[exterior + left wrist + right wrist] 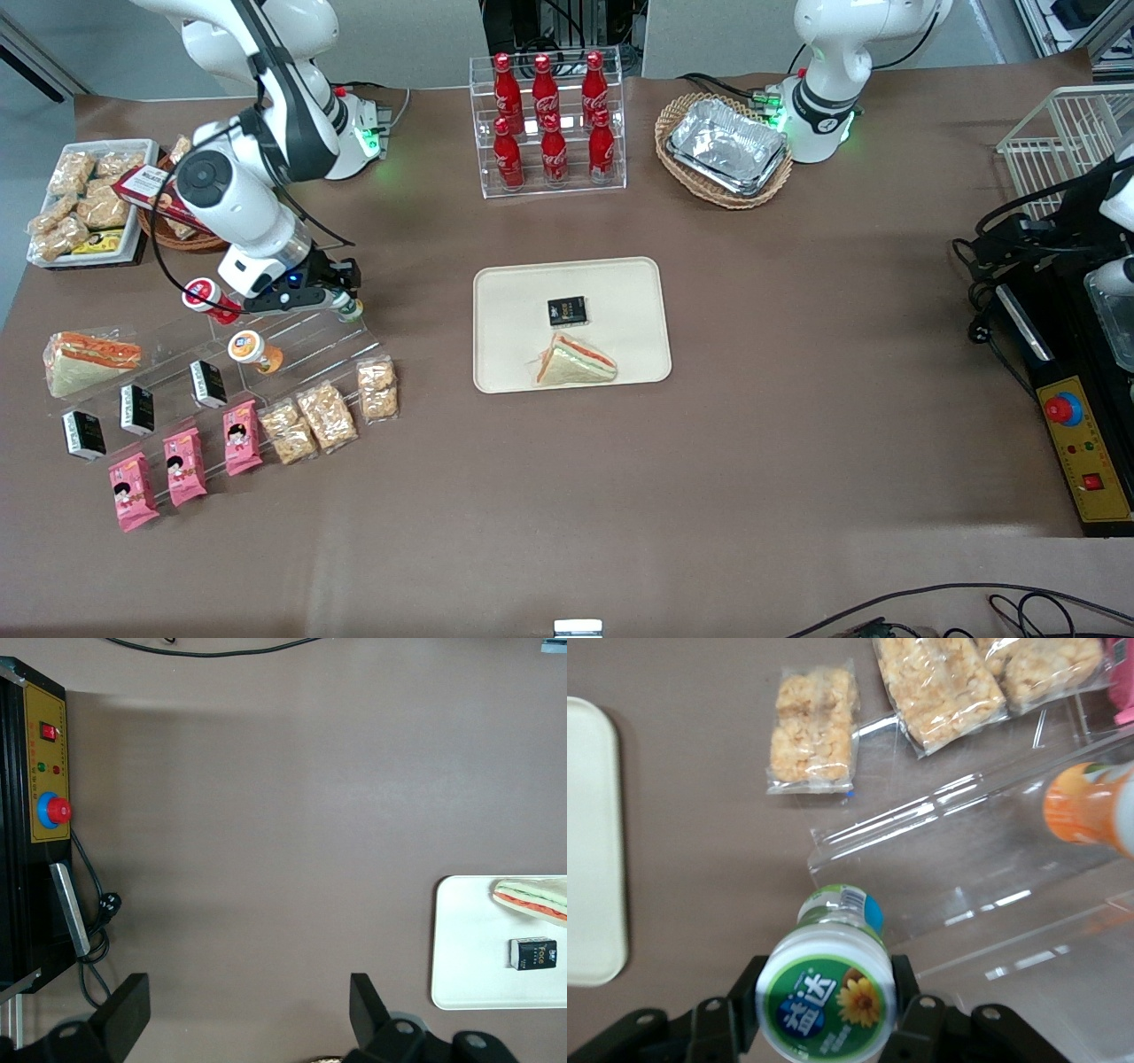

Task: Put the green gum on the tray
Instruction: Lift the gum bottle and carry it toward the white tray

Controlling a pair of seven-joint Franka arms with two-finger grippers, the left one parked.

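Brown matte covering spans the whole tabletop (797, 461), and its edge nearest the front camera carries only a few dark cables and a small white object at the rim. Pink snack packets (184, 465) and clear bags of crisped snacks (326, 415) lie next in from that edge, toward the working arm's end of the tabletop, at the foot of a clear acrylic stepped stand (292, 346). Small black boxes (137, 409), a wrapped sandwich and an orange-lidded bottle (254, 351) rest on the stand's steps.

The gripper (341, 303) is positioned over the upper step of the stand. Its jaws are closed on the green gum (827, 997), one on each side of the bottle just below the lid; the right wrist view shows the round green-and-white lid facing the camera. The green gum is therefore in the gripper, above the stand and well apart from the tray (514, 292).

The tray lies flat at the centre of the tabletop. It holds a black box (567, 311) and a wrapped triangular sandwich (576, 363), the sandwich nearer the front camera.

Farther from the front camera stand a clear rack of red bottles (549, 120) and a wicker basket with foil containers (725, 151). A black control unit with a red button (1063, 409) sits at the parked arm's end, beside a white wire basket (1063, 133).
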